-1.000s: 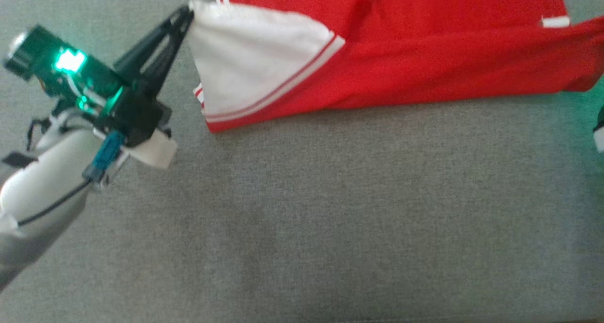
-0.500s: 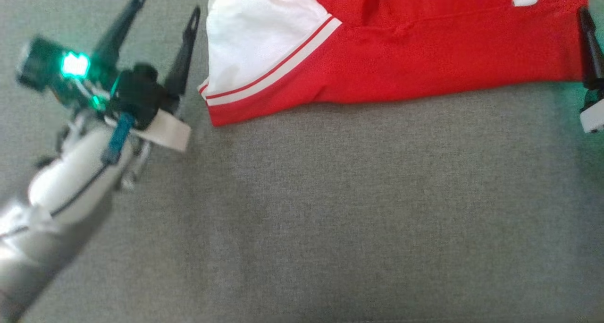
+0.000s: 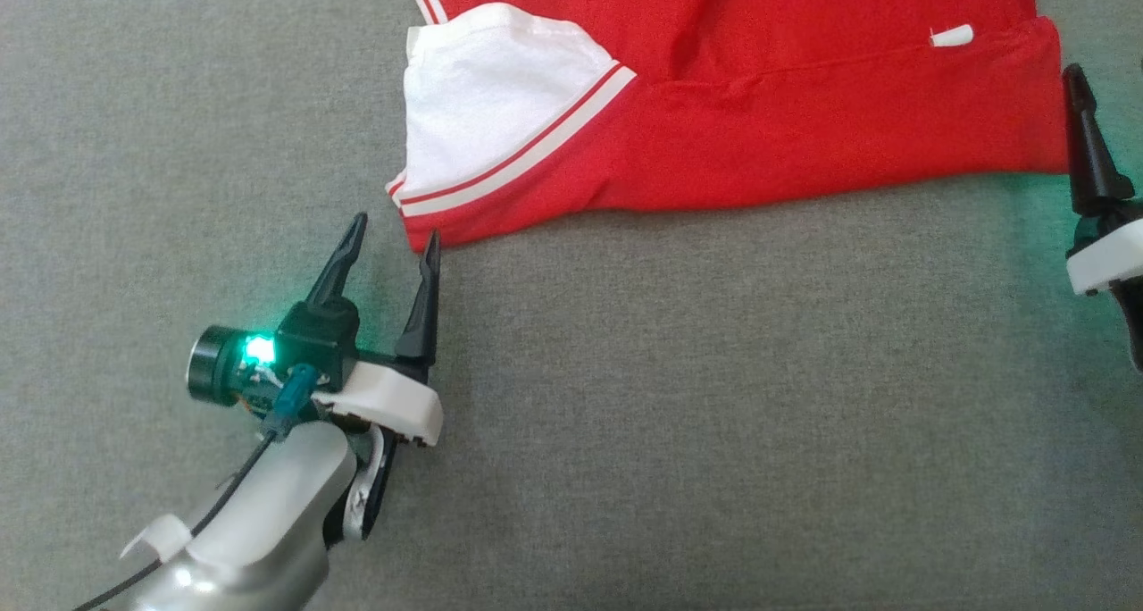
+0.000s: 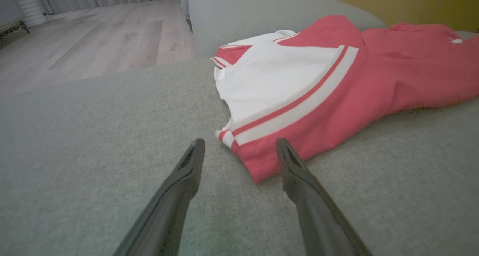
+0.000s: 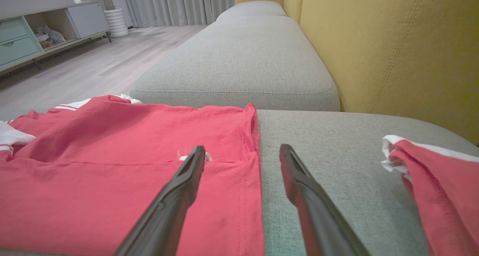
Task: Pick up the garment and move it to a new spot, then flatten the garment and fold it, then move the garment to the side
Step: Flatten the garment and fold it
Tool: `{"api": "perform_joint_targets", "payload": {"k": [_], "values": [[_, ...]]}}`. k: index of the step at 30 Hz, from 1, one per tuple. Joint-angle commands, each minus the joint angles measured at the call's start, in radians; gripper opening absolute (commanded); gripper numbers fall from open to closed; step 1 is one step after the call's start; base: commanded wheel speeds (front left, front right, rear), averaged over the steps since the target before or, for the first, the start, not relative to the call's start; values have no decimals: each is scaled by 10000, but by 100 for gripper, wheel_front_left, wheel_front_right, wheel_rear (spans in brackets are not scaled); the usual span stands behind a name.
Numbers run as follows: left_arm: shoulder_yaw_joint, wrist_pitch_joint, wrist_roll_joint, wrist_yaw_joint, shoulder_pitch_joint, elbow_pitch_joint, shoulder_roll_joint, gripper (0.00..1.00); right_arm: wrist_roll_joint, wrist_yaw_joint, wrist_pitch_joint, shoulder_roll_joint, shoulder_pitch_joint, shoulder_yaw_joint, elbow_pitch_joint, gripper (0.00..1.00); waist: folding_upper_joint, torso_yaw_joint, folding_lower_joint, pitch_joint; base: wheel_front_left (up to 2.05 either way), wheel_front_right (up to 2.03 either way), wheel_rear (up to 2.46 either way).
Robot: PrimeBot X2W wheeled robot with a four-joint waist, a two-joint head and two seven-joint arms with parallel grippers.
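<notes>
Cabinet, far off in the right wrist view: two shut drawers and one open shelf with a small heap in it, too blurred to name. Garment, red with a white striped sleeve, lies spread on the grey sofa seat. Its far part is cut off by the top of the head view. Left gripper is spread wide and holds nothing. I see its fingers low over the seat, with the garment's near left corner just ahead and between the tips in the left wrist view. Whether they touch the cloth or sit just clear of it, I cannot tell. Right gripper is likewise spread and empty, straddling the garment's right edge: one finger over red cloth near the white label, the other over bare seat. In the head view one of its fingers stands just beside that edge, and the rest is cut off by the frame. A red and white fold lies on the seat to the right of the right gripper, cut off at the frame. How it joins the garment is out of sight. Yellow backrest stands behind.
</notes>
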Motion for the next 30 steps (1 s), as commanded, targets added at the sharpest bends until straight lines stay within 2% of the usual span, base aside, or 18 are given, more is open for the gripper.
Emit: {"api": "perform_joint_targets", "payload": {"k": [1,4,8,9,10,11,12,15,23,26,27,28,29,30], "values": [[440,-76,-29,2,-184,-144,203,100,-93,-9,-118,-192,162,-27,-256,100,0,-6,2,0,0,0,0],[432,-70,-163,-140,-148,457,12,100,-125,-9,-119,-144,238,-61,-281,100,0,-47,2,23,0,0,0],[328,59,-344,-543,-296,1082,-210,100,-148,-9,-119,-150,244,-62,-295,100,0,-101,2,116,0,0,0],[301,60,-344,-623,-360,1201,-244,94,-148,-9,-119,-161,248,-61,-284,100,0,-101,2,134,0,0,0],[256,61,-338,-733,-422,1298,-277,46,-146,-9,-119,-172,251,-56,-270,100,0,-101,2,151,0,0,0],[211,61,-336,-852,-480,1386,-307,20,-139,-9,-119,-182,255,-51,-253,100,0,-95,2,160,0,0,0],[165,58,-320,-959,-536,1463,-333,0,-124,-9,-119,-189,263,-49,-229,100,0,-86,2,166,0,0,0],[33,42,-239,-1221,-664,1613,-382,0,-7,-9,-119,-157,308,2,-31,100,0,-26,2,147,0,0,0],[418,-65,201,-1069,-672,1295,-268,0,56,-9,-119,-6,175,399,1404,100,0,253,2,38,0,0,0],[537,-72,343,-1058,-613,1110,-224,0,379,-9,316,134,131,803,1927,100,0,348,2,-4,0,0,0],[579,-73,406,-1039,-590,1055,-216,0,532,-9,552,146,144,998,2005,87,0,380,2,-20,0,0,0],[608,-74,483,-1015,-560,1009,-202,0,675,-9,700,124,148,1185,2016,27,0,402,2,-42,0,0,0],[638,-74,552,-995,-517,965,-190,0,823,-9,755,86,153,1332,2002,0,0,416,2,-73,0,0,0],[671,-75,615,-977,-466,913,-181,0,962,-9,755,36,155,1444,1988,0,0,425,2,-104,0,0,0]]}}
